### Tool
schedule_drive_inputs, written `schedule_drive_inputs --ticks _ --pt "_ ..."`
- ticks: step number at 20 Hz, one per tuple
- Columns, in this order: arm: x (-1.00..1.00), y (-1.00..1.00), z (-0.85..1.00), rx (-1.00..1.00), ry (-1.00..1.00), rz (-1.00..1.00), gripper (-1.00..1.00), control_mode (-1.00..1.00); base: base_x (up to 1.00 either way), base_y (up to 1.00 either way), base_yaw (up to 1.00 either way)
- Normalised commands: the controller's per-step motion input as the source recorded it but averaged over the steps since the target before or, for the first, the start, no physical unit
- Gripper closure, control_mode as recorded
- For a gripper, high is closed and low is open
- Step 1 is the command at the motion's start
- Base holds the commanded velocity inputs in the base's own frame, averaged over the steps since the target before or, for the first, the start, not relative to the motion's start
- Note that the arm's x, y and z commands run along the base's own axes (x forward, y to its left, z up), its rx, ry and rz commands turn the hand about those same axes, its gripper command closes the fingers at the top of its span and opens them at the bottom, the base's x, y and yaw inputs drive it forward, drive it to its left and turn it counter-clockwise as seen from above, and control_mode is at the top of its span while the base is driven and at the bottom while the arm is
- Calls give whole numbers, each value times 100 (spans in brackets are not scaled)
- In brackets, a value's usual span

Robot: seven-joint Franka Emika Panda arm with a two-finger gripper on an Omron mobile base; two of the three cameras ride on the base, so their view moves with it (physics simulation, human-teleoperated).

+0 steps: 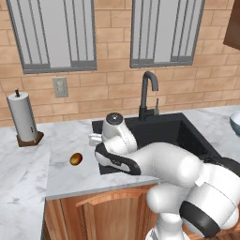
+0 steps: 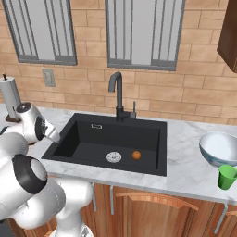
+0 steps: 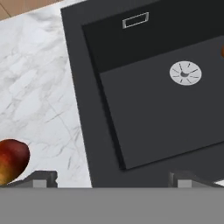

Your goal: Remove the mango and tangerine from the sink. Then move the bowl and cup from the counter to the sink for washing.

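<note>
Tool open, above sink rim

Count: one mango, one tangerine, one bowl, one green cup. One black sink with one silver drain and one gooseneck tap; one paper towel roll on the desk. Wall: two windows, one outlet plate.

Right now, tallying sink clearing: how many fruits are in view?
2: the mango lies on the counter left of the sink; the tangerine sits inside, beside the drain.
</note>
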Motion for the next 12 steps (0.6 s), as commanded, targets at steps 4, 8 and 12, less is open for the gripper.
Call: schedule_drive_inputs --ticks 4,8,12 --pt "-8 -42 5 -1 -8 0 -100 -100 0 0 0" --pt "-4 -45 6 0 -4 0 -100 -100 0 0 0" --pt "-1 -44 7 0 0 0 -100 -100 0 0 0"
